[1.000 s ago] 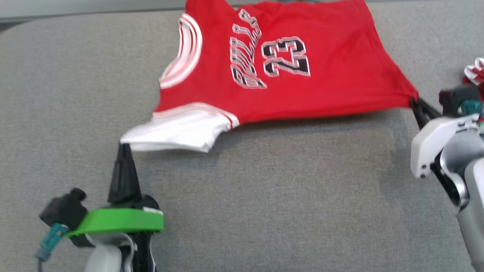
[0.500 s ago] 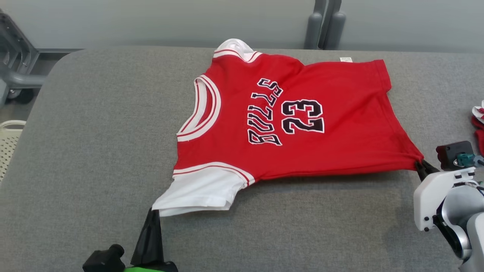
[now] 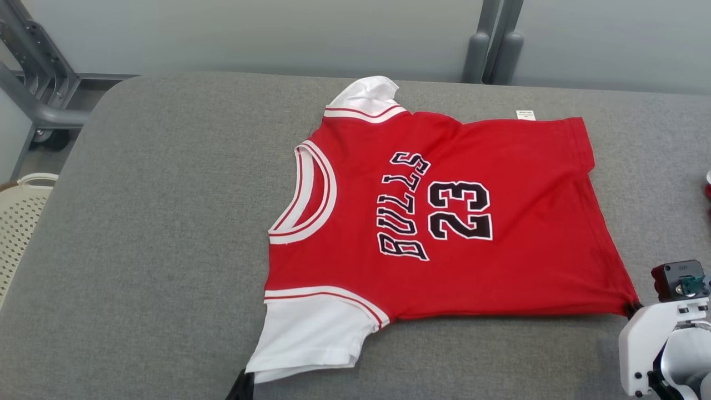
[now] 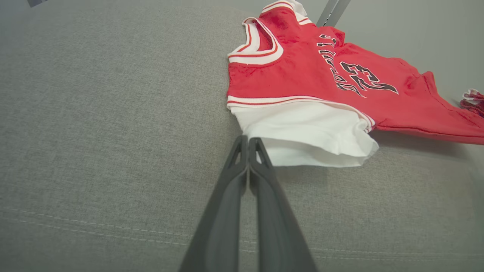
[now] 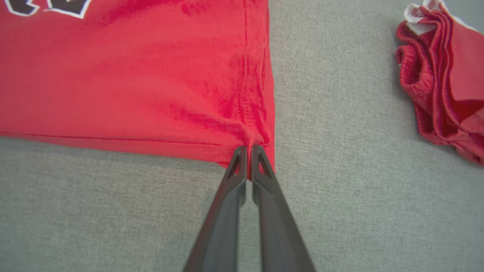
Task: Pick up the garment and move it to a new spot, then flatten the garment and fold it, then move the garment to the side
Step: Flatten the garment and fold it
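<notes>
basket (image 3: 25,216): pale and perforated, off the tabletop's edge, well to the left of the jersey.
tabletop (image 3: 155,222): grey and fabric-covered, carrying the jersey.
left gripper (image 4: 248,139): at the jersey's near left corner, its fingers pressed together and clamped on the edge of the near sleeve (image 4: 302,132), which is white.
jersey (image 3: 444,222): red, with "BULLS 23" in black, lying spread print-up. Its neck opening faces left and its hem faces right. The near edge runs taut between the two grippers, with a shadow beneath it.
far sleeve (image 3: 366,94): white, crumpled at the jersey's far edge.
right gripper (image 5: 248,148): at the jersey's near right corner, fingers together and pinching the hem corner, with the cloth puckered at their tips.
second garment (image 5: 442,75): red with white trim, bunched up, lying apart to the right of the jersey's hem.
</notes>
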